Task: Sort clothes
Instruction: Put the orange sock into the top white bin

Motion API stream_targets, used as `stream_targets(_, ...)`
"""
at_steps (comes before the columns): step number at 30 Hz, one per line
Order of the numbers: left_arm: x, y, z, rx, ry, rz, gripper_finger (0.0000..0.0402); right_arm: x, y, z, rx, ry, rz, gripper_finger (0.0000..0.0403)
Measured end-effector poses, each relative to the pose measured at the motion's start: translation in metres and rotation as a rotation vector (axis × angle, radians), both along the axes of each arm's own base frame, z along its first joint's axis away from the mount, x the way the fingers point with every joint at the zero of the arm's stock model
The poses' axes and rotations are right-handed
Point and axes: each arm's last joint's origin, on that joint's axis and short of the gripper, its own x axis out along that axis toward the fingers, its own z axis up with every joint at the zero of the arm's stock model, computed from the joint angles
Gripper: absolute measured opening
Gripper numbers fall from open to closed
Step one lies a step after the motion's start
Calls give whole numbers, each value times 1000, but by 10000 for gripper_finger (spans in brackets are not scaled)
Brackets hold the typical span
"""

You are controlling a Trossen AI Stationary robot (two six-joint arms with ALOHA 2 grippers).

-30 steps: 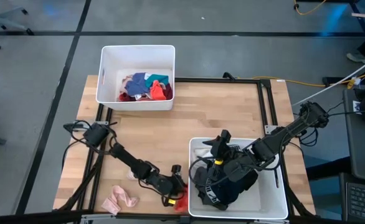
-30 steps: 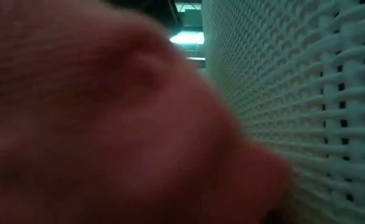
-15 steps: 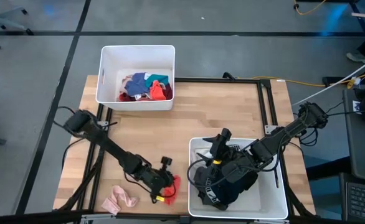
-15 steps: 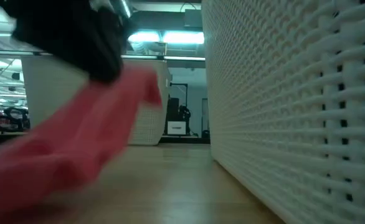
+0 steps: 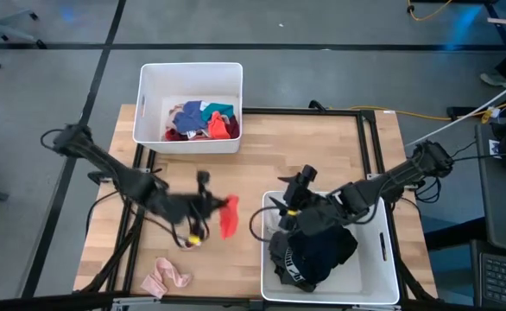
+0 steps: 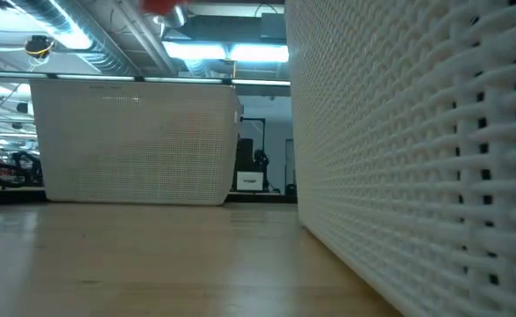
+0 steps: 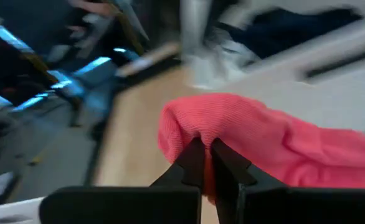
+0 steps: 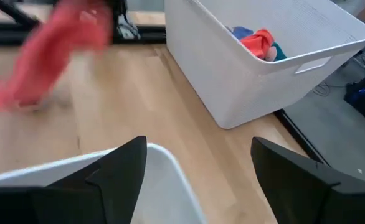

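My left gripper (image 5: pixel 214 207) is shut on a red garment (image 5: pixel 228 216), carried above the middle of the table; it also shows in the left wrist view (image 7: pixel 263 146) and the right wrist view (image 8: pixel 55 53). My right gripper (image 5: pixel 279 207) is open and empty above the near bin's (image 5: pixel 382 268) far left rim, over dark clothes (image 5: pixel 318 250). The far bin (image 5: pixel 149 104) holds colourful clothes (image 5: pixel 203 121). A pink garment (image 5: pixel 167 276) lies flat on the table at the near left. My left gripper pinches a fold of the red garment (image 7: pixel 198 140) between its two fingertips. The fingers reach about level from the table's left side. The garment is lifted clear of the table and hangs slack below and beyond the fingers.
Two white plastic bins stand on the wooden table (image 5: pixel 305 147), one at the far left, one at the near right. In the low view the near bin's wall (image 6: pixel 416 158) fills the right side. A black frame runs around the table.
My left gripper has risen from the table near the near edge and gone toward the far edge and the left, carrying the red garment, now lifted clear and hanging. My right gripper has moved a little toward the far edge over the near bin's rim.
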Motion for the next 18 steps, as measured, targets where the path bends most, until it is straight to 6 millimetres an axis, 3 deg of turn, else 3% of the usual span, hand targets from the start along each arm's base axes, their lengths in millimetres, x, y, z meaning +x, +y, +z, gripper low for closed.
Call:
stream_targets(9, -35, 81, 50, 75, -177, 278, 8, 10, -37, -5, -68, 112, -39, 288)
stream_targets(18, -56, 157, 62, 182, -168, 639, 9, 13, -61, -24, -72, 150, -115, 288)
